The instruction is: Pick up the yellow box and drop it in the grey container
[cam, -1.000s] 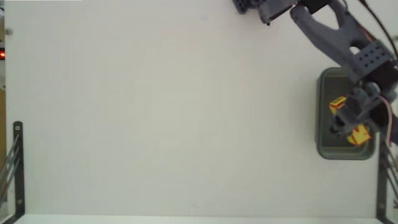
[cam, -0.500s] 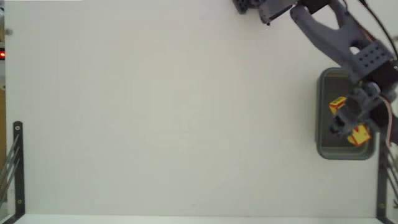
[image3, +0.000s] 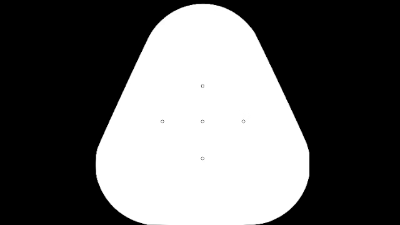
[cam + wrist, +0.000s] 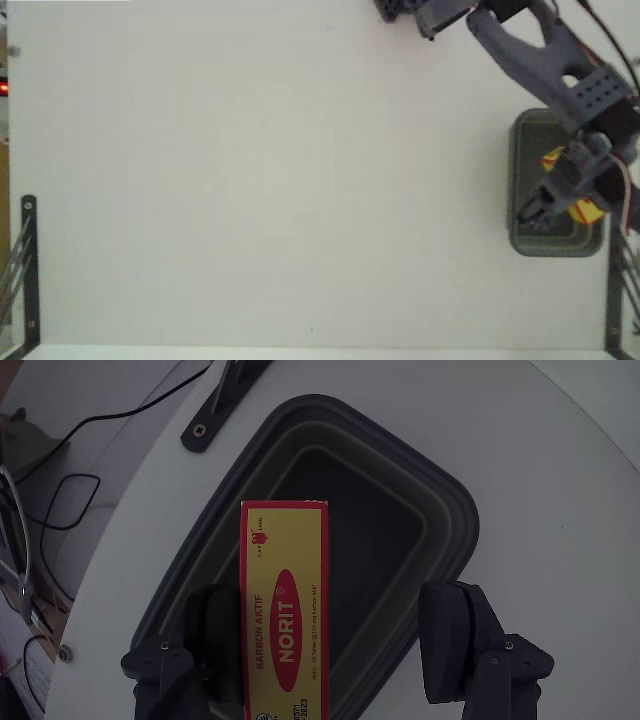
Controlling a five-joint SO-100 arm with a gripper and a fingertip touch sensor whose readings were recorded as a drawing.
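In the wrist view the yellow box [image 4: 285,610], with its red oval mark, lies lengthwise over the hollow of the grey container [image 4: 460,510]. My gripper [image 4: 332,598] is open. The left finger [image 4: 210,625] is next to the box's side, and the right finger [image 4: 455,625] stands well apart from it. In the fixed view the gripper [image 4: 545,200] hangs over the container [image 4: 522,240] at the table's right edge. There only yellow bits of the box [image 4: 585,211] show around the fingers.
Black metal brackets stand at the table's left [image 4: 28,260] and right [image 4: 612,290] edges in the fixed view. The wrist view shows one bracket [image 4: 225,400] just beyond the container and cables [image 4: 60,480] off the table's rim.
The gripper's jaws have spread apart over the container, one finger swinging out to the left in the fixed view. The box has shifted slightly; the arm itself stays in place.
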